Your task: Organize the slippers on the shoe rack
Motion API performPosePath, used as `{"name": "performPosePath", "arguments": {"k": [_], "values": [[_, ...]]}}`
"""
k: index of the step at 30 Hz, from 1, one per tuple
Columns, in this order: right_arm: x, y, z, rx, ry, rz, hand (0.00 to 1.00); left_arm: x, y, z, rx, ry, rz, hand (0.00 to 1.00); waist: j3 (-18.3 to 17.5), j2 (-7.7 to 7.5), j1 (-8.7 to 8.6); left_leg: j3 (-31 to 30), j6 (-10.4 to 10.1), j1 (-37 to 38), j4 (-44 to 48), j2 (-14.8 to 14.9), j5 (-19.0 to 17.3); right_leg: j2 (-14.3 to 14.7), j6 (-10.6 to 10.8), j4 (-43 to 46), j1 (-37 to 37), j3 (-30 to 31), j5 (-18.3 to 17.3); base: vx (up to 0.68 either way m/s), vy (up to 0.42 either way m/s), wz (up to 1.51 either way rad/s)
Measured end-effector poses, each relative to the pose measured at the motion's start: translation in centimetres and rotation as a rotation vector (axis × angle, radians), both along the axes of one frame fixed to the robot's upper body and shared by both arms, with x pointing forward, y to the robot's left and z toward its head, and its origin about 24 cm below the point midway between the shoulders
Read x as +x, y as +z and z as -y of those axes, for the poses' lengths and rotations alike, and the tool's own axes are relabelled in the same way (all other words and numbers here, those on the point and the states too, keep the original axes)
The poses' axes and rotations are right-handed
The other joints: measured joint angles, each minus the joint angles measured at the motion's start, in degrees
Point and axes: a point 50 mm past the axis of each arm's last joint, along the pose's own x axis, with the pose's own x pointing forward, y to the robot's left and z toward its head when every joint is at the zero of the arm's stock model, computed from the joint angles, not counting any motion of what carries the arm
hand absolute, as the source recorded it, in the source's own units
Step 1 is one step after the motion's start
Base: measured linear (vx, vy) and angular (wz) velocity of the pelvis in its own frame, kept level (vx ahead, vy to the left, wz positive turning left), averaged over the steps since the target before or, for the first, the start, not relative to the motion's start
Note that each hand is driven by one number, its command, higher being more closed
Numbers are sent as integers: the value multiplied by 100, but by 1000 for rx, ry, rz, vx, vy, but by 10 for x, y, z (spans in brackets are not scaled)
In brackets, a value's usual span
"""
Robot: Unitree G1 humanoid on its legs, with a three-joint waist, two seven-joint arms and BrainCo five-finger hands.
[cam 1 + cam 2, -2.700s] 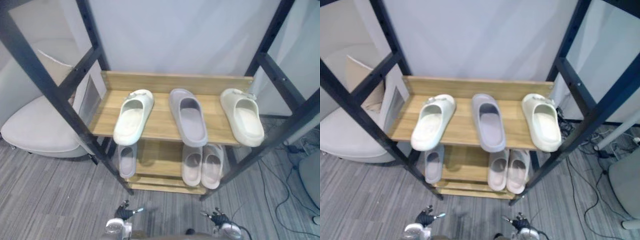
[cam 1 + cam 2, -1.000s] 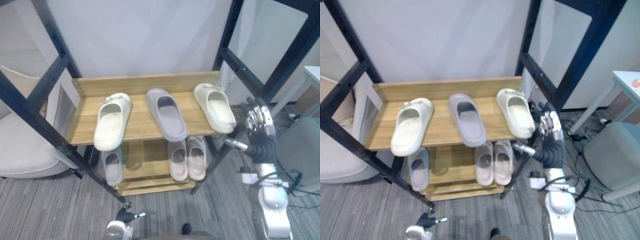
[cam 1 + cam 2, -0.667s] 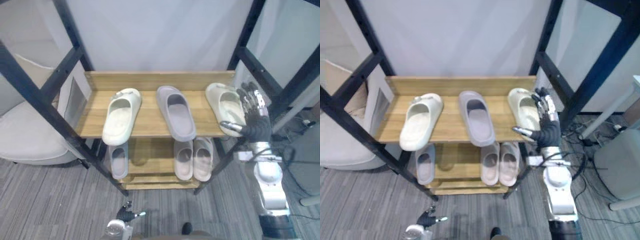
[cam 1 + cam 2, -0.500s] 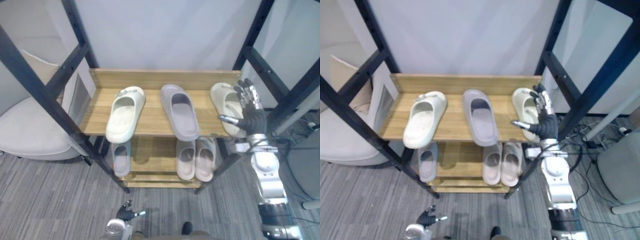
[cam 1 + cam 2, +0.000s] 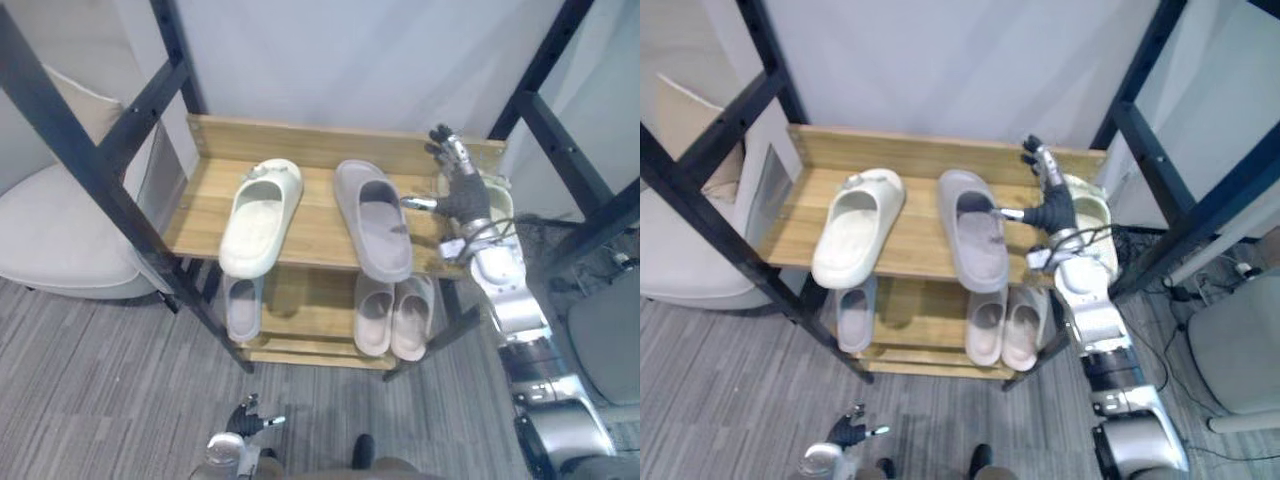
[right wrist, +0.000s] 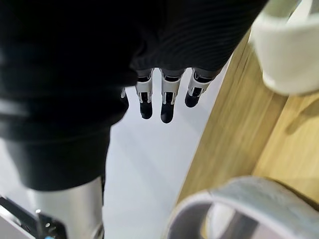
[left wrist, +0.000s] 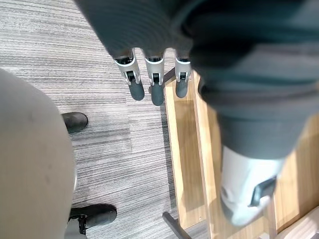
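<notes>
Upper shelf (image 5: pixel 315 228) is occupied by left cream slipper (image 5: pixel 260 215), grey slipper (image 5: pixel 373 220), right cream slipper (image 5: pixel 1092 214); lower shelf (image 5: pixel 300 300) by three pale slippers (image 5: pixel 374 315).

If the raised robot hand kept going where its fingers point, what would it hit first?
Probably the white wall, just over the shelf's wooden back board; depth is unclear, so the right robot hand might clip that board.

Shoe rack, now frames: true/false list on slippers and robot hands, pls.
1. Top shelf carries three slippers: left cream slipper, grey slipper, right cream slipper. True.
2. Right robot hand is shut on the grey slipper. False: fingers straight, holding nothing.
3. Lower shelf is empty. False: a lone slipper and a pair lie there.
4. Left robot hand hangs low by the floor, open. True.
</notes>
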Motion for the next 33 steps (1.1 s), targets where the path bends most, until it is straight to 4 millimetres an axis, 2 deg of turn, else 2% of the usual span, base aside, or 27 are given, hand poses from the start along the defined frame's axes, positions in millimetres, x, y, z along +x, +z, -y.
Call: {"name": "performPosePath", "arguments": {"k": [9, 14, 15, 19, 24, 26, 29, 33], "values": [[22, -7, -1, -88, -61, -97, 0, 8, 4, -3, -5, 23, 33, 0, 173, -108, 155, -36, 31, -22, -7, -47, 21, -44, 8, 0, -2, -35, 14, -6, 4, 1], [36, 9, -8, -93, -84, -77, 0, 11, 6, -6, -11, 43, 47, 0, 359, -118, 164, -20, 58, -113, -7, -75, 62, -67, 10, 1, -105, -16, 74, -20, 7, -2], [39, 9, -10, -85, -88, -85, 100, 13, 7, -6, -14, 48, 50, 0, 377, -119, 193, -21, 57, -113, -7, -74, 62, -67, 10, 1, -105, -16, 74, 0, 0, 0], [48, 18, -19, -72, -84, -81, 100, 17, 10, -9, -23, 70, 74, 0, 573, -146, 238, -11, 54, -110, -24, -74, 92, -67, -6, 1, -111, -7, 91, -17, 0, -1], [53, 34, -35, -129, -53, -42, 100, 22, 12, -9, -24, 74, 85, 0, 637, -150, 284, 31, 56, -216, 14, -45, 114, -48, -30, 2, -218, 68, 132, -31, -7, -5], [55, 41, -39, -138, -46, -33, 100, 25, 13, -9, -29, 77, 93, 0, 646, -147, 360, 46, 54, -215, 27, -9, 114, -17, -34, 2, -218, 103, 135, -28, -21, -5], [55, 42, -43, -134, -34, -28, 100, 26, 13, -9, -35, 89, 98, 0, 658, -162, 438, 68, 17, -209, -12, 7, 135, 8, -43, 2, -252, 128, 140, -17, -17, -4], [54, 42, -47, -121, -16, -19, 100, 26, 13, -10, -37, 98, 99, 0, 658, -163, 433, 139, 8, -178, -49, 1, 143, 6, -47, 2, -277, 185, 145, 3, 4, -9]]}}
